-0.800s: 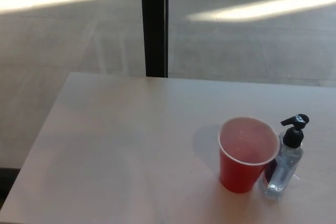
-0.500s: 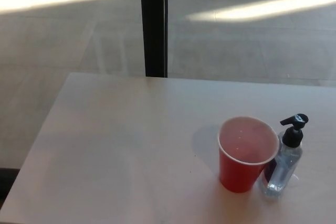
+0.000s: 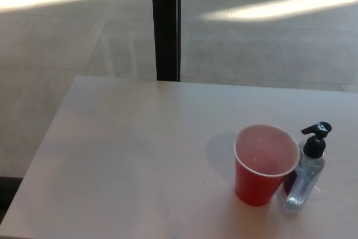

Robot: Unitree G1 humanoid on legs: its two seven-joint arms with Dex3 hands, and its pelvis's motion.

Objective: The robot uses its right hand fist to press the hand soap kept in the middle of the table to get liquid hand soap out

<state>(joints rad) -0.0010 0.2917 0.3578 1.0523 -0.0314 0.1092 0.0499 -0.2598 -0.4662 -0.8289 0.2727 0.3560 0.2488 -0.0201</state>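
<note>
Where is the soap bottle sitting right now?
In the head view, the hand soap bottle stands upright on the table's right side, right beside the red cup.

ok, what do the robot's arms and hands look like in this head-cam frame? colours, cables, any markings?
Nothing to describe: neither arm nor hand shows in the head view. The frame holds only the pale table, a red cup standing upright, and a clear soap bottle with a black pump right beside it on the cup's right. Behind the table are a dark post and a sunlit floor.

indoor hall: pale table by tiled floor.
</note>
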